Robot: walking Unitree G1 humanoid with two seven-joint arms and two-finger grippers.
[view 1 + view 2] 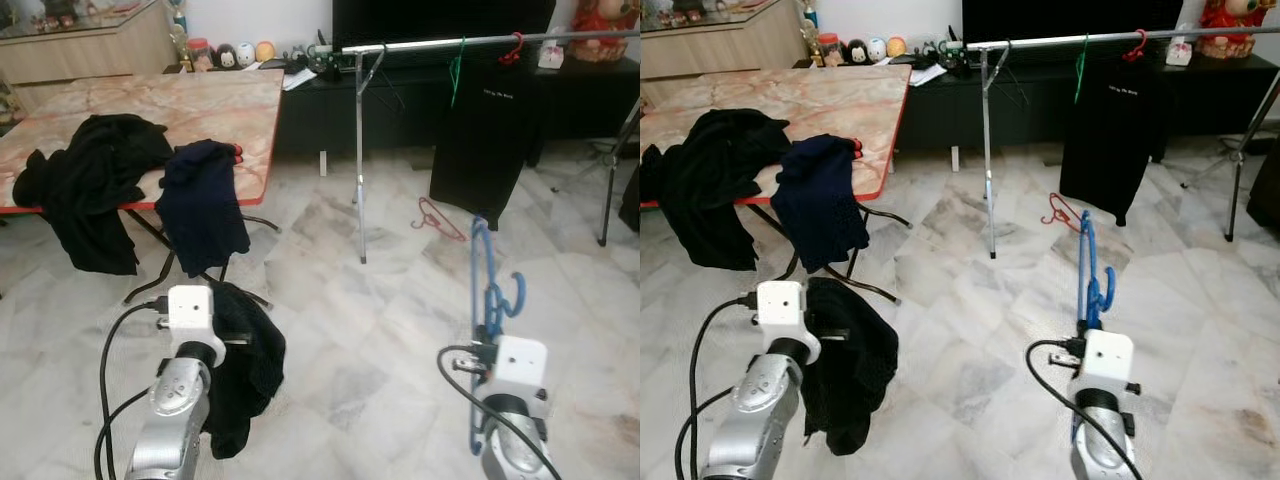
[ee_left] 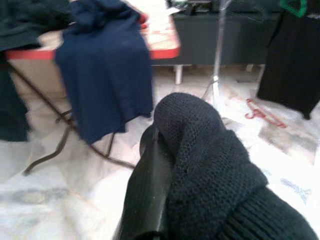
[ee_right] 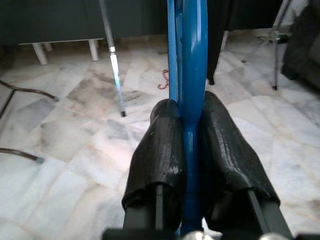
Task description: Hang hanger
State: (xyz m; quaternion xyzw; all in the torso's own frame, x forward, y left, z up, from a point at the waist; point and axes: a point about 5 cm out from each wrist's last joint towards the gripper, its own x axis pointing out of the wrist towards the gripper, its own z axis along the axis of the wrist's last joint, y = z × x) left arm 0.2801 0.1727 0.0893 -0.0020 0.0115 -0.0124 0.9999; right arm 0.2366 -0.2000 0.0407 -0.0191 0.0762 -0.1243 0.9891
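The blue hanger (image 3: 192, 60) is pinched tight between the right gripper (image 3: 189, 145) and sticks up past its fingers, hook on top. It looks like thin, hard, smooth plastic, so it is judged light and stiff but slippery; it is best held on its sloping arm near the hook, as it is here. The silver rail (image 1: 450, 42) is seen far ahead of that gripper. The left gripper (image 2: 165, 165) is closed on a soft, knitted black garment (image 1: 245, 370) that hangs down limp.
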